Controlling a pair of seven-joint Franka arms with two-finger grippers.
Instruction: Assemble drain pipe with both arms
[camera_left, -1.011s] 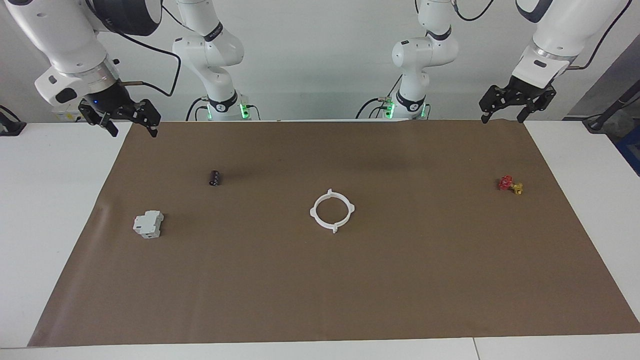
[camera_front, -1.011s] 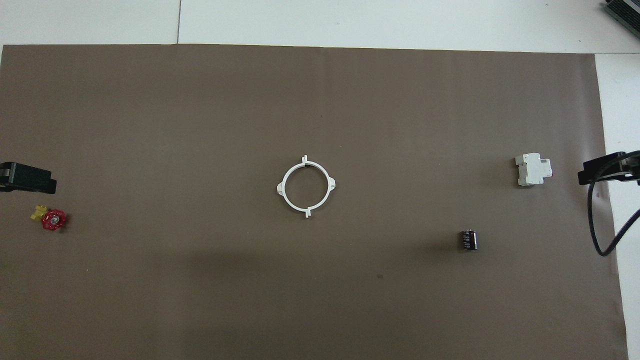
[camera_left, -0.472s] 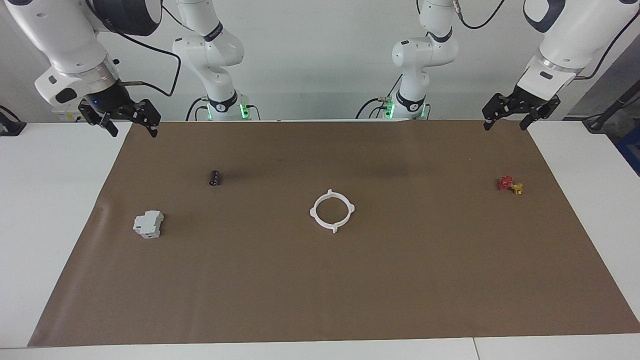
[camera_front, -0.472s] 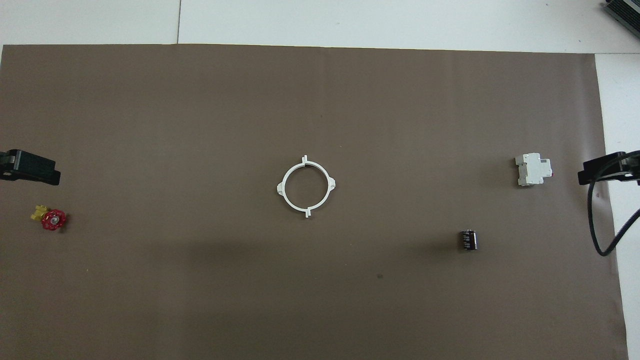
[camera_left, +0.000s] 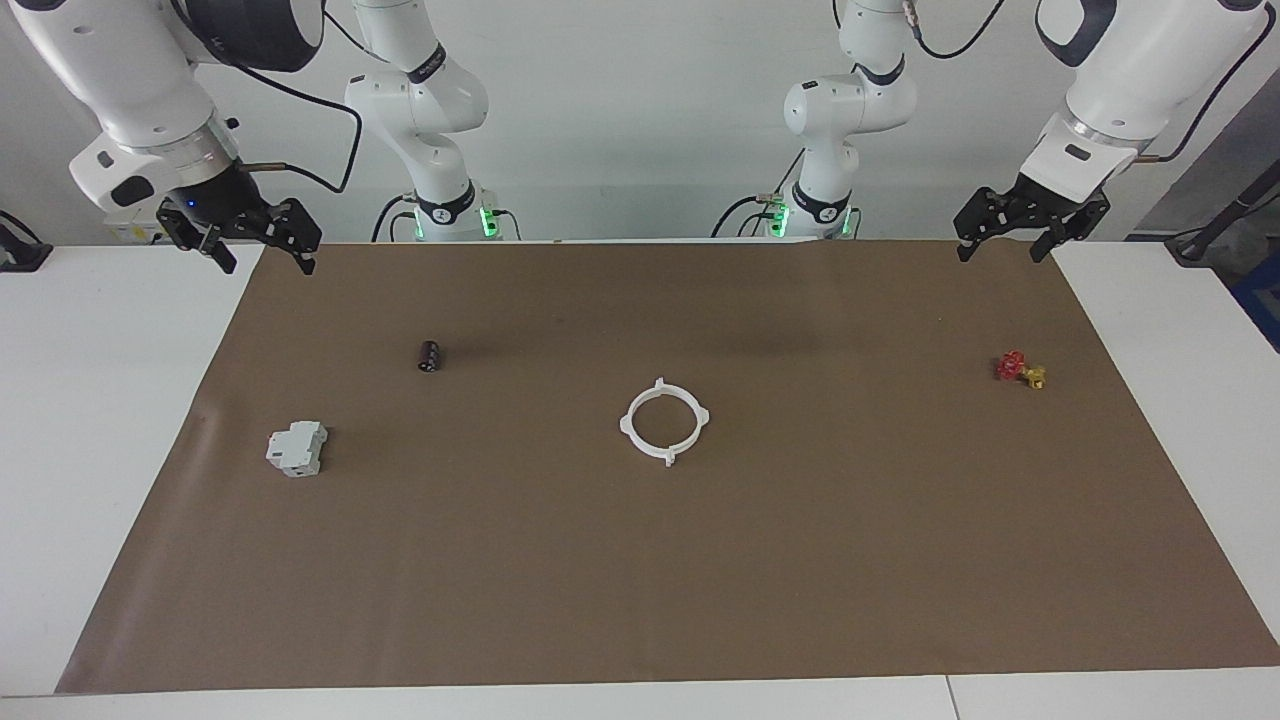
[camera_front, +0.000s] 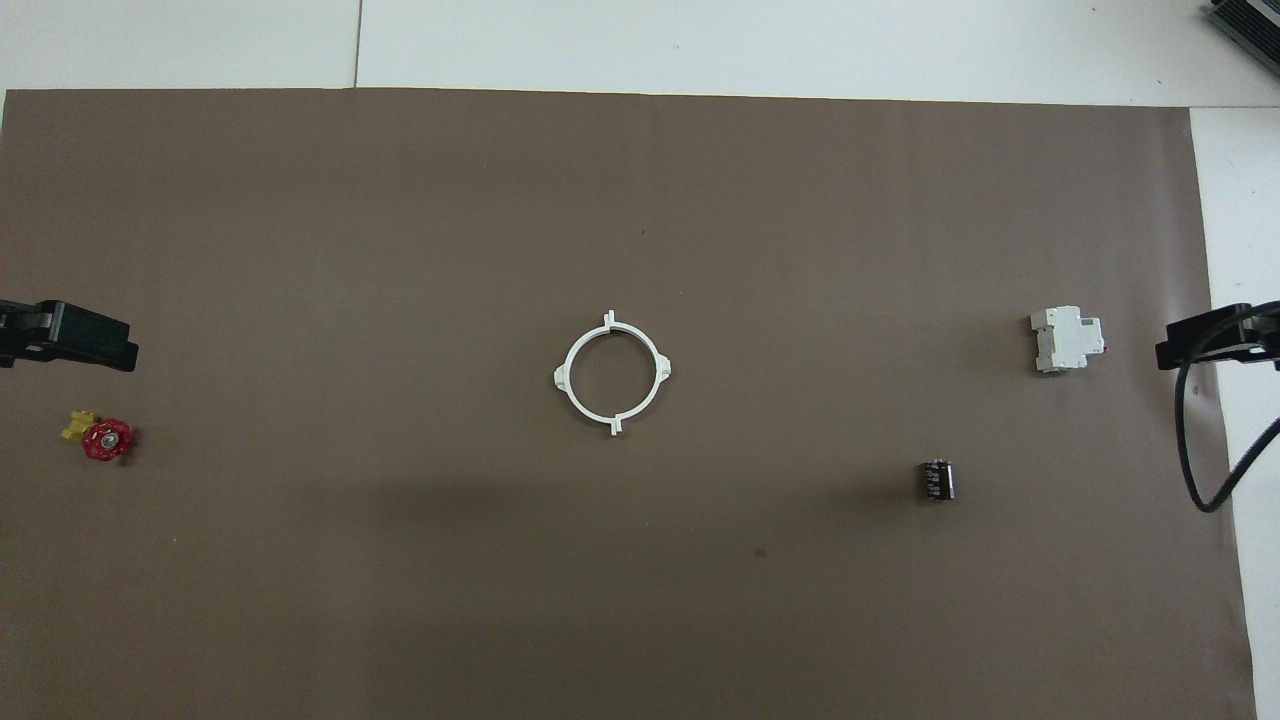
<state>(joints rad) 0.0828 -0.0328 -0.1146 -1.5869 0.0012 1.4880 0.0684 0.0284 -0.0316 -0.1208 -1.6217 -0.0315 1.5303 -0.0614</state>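
Overhead view shows you the drain pipe (camera_front: 611, 372) lying flat near the middle of the brown mat (camera_front: 640, 600), its 2 white half-ring arcs already meeting as 1 ring with 4 tabs. Both grippers hang up in the air, jaws spread and holding nothing: the left gripper (camera_left: 1004, 245) over the mat's edge at the left arm's end, the right gripper (camera_left: 262, 260) over the mat's edge at the right arm's end, both well apart from the ring. Your risk, as I judge it, is the thin arcs: a pinch on 1 half could drag it off its mate or skate the ring across the mat. Watch the red-and-yellow valve (camera_front: 98, 436) near the left gripper, and the grey-white breaker block (camera_front: 1067, 339) and the small black cylinder (camera_front: 936, 479) at the right arm's end
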